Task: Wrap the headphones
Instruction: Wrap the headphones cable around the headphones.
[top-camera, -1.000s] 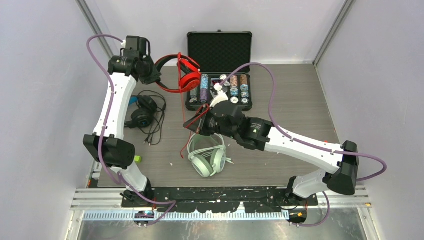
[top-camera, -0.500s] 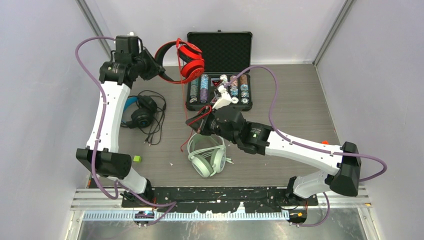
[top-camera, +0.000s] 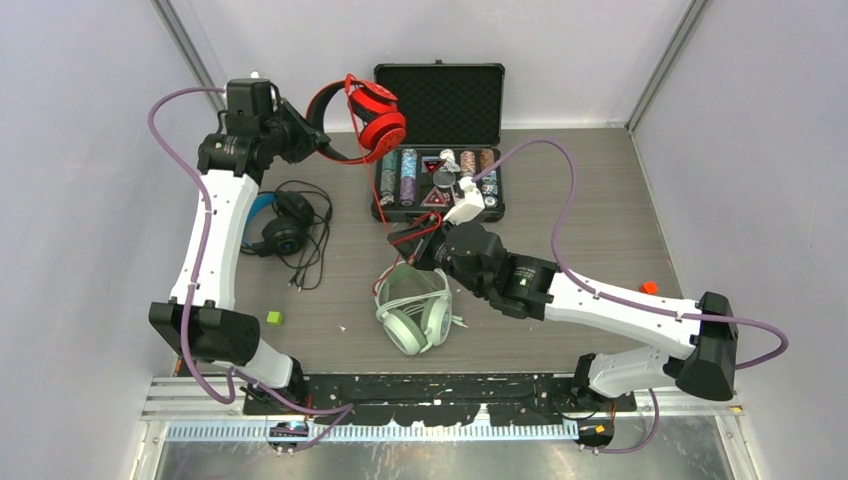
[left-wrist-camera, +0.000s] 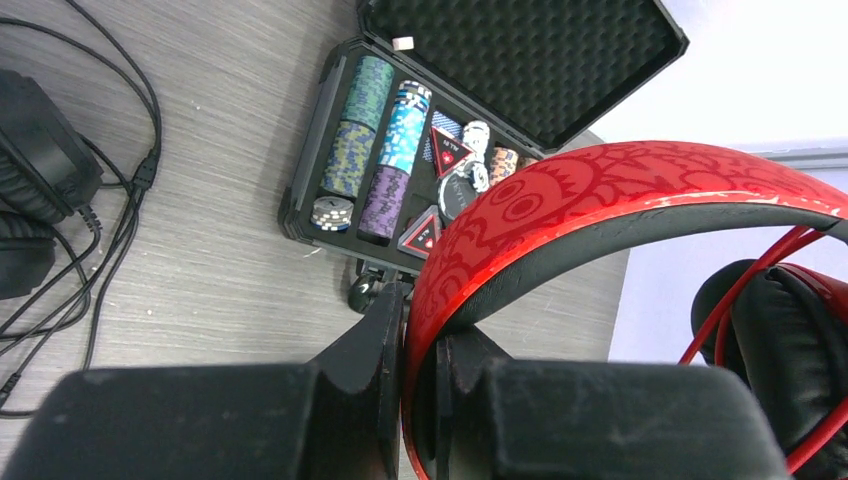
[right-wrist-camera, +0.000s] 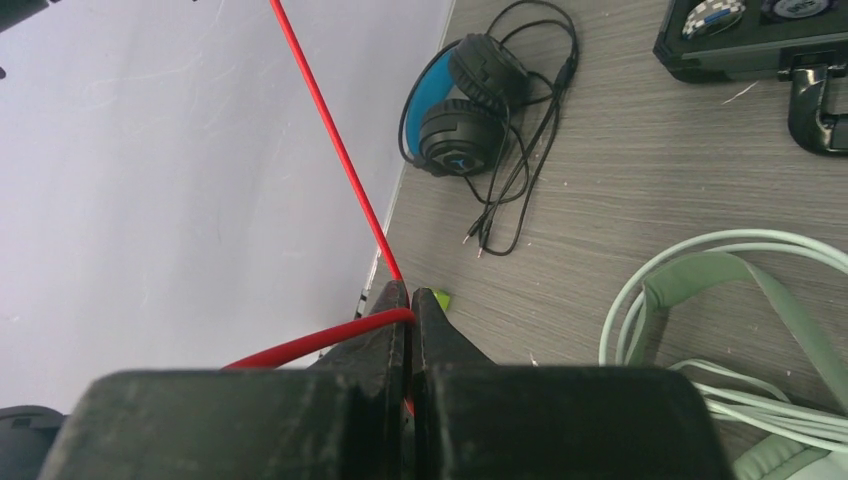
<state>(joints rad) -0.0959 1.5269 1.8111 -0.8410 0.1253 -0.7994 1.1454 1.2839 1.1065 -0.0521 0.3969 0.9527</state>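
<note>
1. Glossy red headphones (top-camera: 368, 115), lifted above the table's far left, just beside the open poker-chip case (top-camera: 440, 95).
2. Red headband (left-wrist-camera: 600, 190) pinched edge-on between the clenched fingers of the left gripper (left-wrist-camera: 420, 345).
3. Red cable (top-camera: 379, 195) stretched straight from the ear cups toward the near side, its long axis pointing at the right gripper (top-camera: 410, 238).
4. Right gripper clamped on that cable, above the mint-green headphones (top-camera: 412, 310); likely the nearer arm for winding.
5. Black headphones (top-camera: 285, 228) flat on the table beside the left arm.
</note>
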